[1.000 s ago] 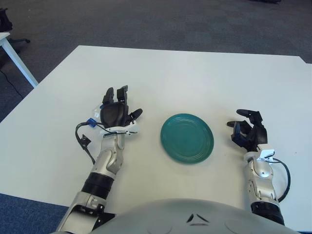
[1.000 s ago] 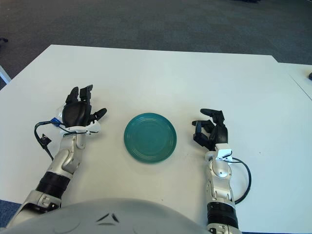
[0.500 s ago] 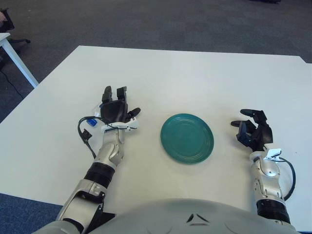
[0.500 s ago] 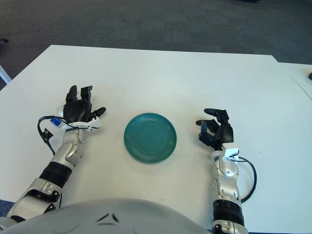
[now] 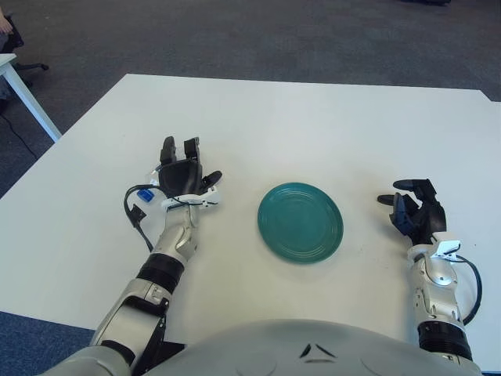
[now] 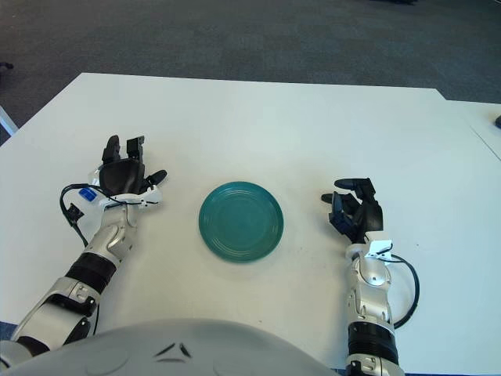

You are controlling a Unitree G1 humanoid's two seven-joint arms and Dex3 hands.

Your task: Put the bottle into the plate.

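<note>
One teal plate is lying mid-table between two hands: the left hand is covering one clear blue-capped bottle, fingers spread over it, while the right hand is hovering loosely curled, empty.

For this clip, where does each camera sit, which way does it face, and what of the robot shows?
Left eye view: on the head, looking forward and down at the white table; shows the left hand over the bottle, the right hand, both forearms and the torso.
Right eye view: same head, slightly to the right, same downward aim and body parts.
Shared: both show the green plate between the hands.
</note>
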